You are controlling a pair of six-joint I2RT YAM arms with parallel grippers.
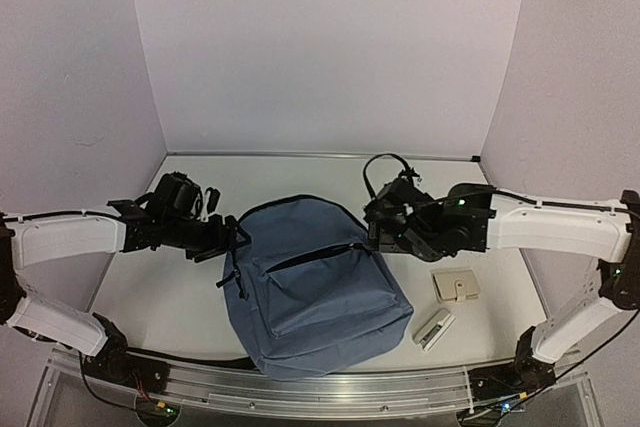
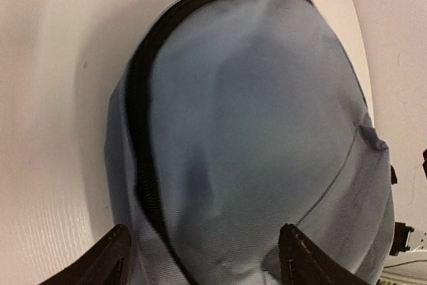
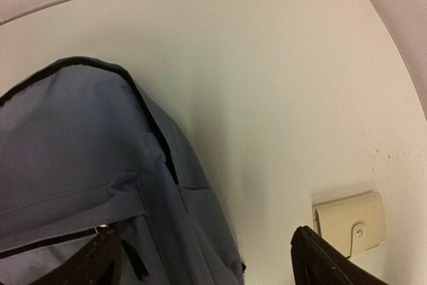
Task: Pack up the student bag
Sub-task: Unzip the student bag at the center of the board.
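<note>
Since the backpack [image 1: 310, 287] lies flat in the middle of the counter [image 1: 170, 297] with its long black zipper [image 2: 141, 131] apparently closed, the step in hand looks like opening it before anything goes in. The left gripper [image 2: 203, 231] hangs over the bag's top left edge with its jaws spread wide and nothing between them. The right gripper [image 3: 203, 235] sits at the top right edge, likewise spread and empty.

To do this well, I judge one gripper should pin the fabric beside the zipper track while the other takes the pull tab, not the cloth, and draws it along the curve. Soft fabric will bunch and slide unless it is held taut. I cannot find the main pull tab in these views. The front pocket zipper [image 1: 315, 255] may be easier to reach.

Count: one backpack and two grippers. Two loose items lie right of the bag, apart from it: one beige snap wallet [image 1: 456, 285] and one small grey-white case [image 1: 433, 328].
</note>
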